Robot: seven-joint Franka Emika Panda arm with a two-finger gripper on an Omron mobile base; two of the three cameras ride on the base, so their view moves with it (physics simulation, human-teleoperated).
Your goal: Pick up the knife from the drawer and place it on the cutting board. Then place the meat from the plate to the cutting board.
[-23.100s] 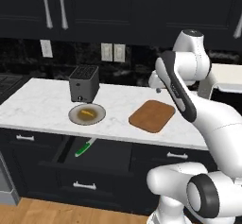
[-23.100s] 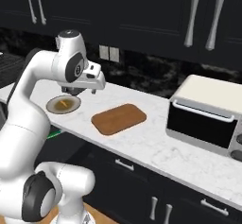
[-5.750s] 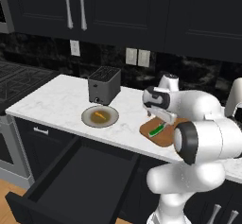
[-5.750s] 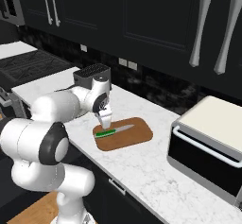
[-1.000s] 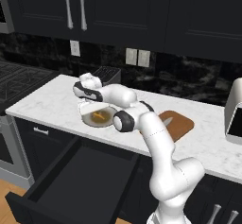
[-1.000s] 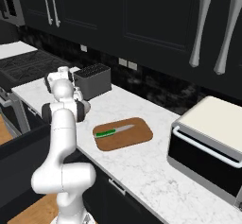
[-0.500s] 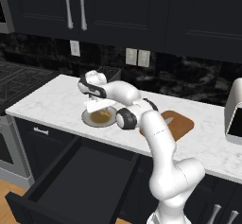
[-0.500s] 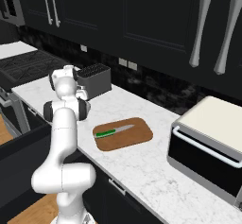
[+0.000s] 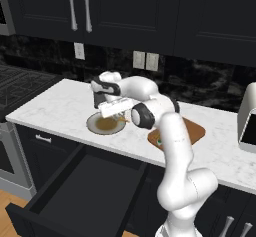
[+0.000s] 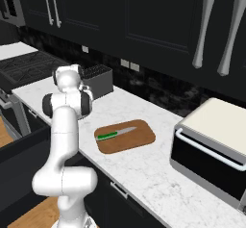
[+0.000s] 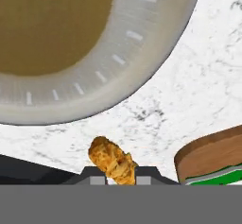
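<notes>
Tool (image 11: 113, 176) clamped on meat (image 11: 112, 160) above counter beside plate (image 11: 142, 72), toaster (image 10: 97, 81) behind, cutting board (image 11: 212, 154) alongside.

Meat (image 11: 113, 161): lower end hidden between the end effector (image 11: 120, 175) tips at the hand view's bottom edge
Plate (image 11: 142, 53): cut off top and left
Cutting board (image 11: 212, 157): cut off right
Knife (image 11: 212, 176): only a green sliver in view
Drawer (image 9: 75, 191): cut off at the left base view's bottom

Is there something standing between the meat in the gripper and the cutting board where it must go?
Nothing visible does. The meat sits between the gripper's fingertips above bare counter, and the cutting board, with the knife on it, lies just beside.
</notes>
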